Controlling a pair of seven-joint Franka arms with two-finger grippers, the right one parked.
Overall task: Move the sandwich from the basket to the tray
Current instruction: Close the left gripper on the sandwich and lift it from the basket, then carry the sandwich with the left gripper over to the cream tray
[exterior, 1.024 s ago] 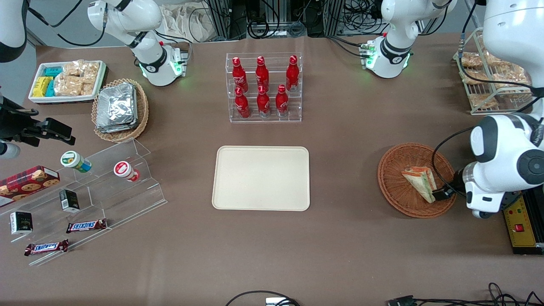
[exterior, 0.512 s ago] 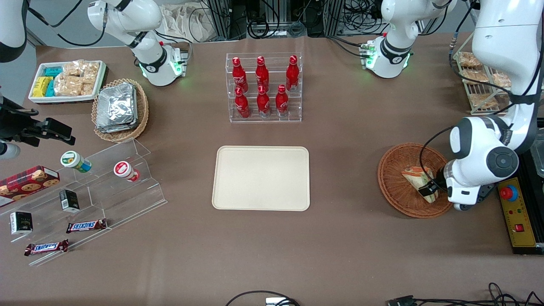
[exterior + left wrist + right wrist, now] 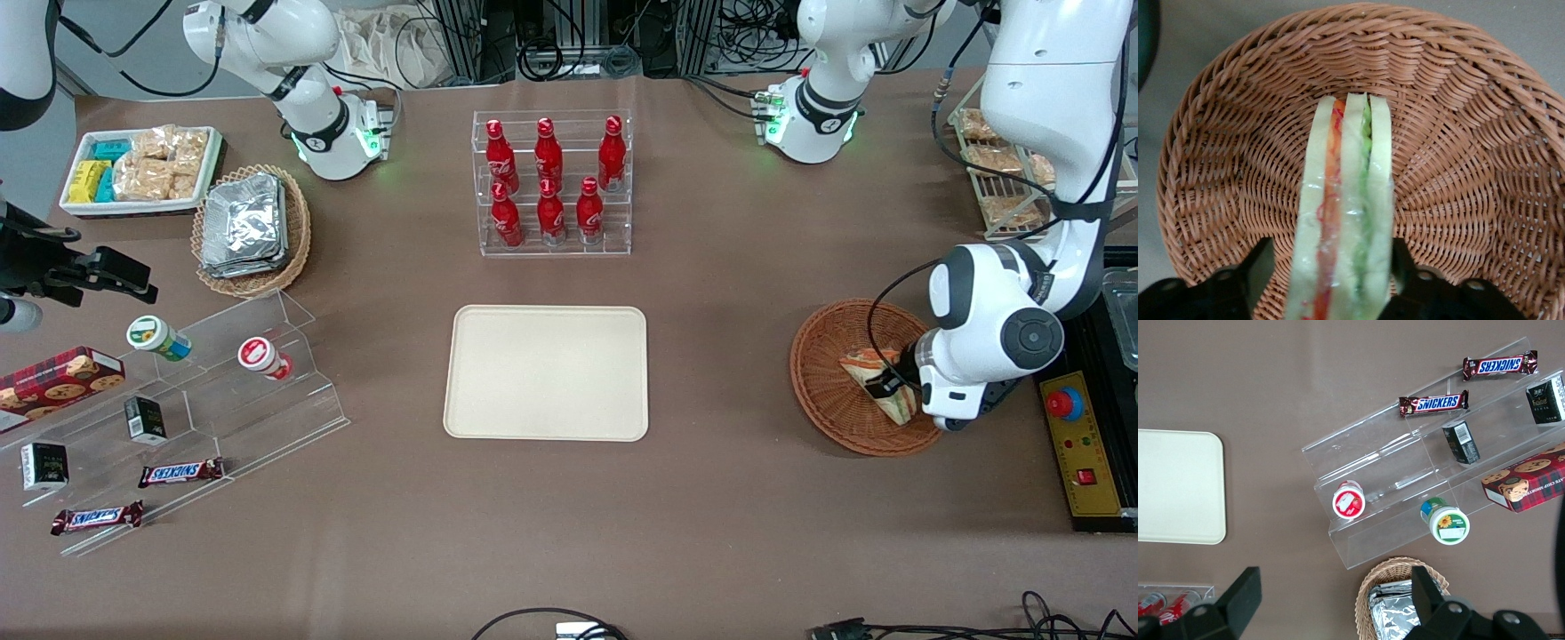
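Here the gripper (image 3: 1330, 267) sits in the basket (image 3: 1458, 167), fingers (image 3: 1255, 267) apart, straddling the sandwich (image 3: 1345, 200). It looks light, soft, slippery-wrapped: squeeze the bread faces gently.

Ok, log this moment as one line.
phase: grasp | pincer: open, straddling sandwich | sandwich: in basket | tray: bare

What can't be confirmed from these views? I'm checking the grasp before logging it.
- Contact: in the left wrist view the gripper straddles the sandwich, but its jaws run off the edge.
- Front view: the arm's wrist covers the gripper and part of the basket.
- Whether the sandwich is lifted: not yet.
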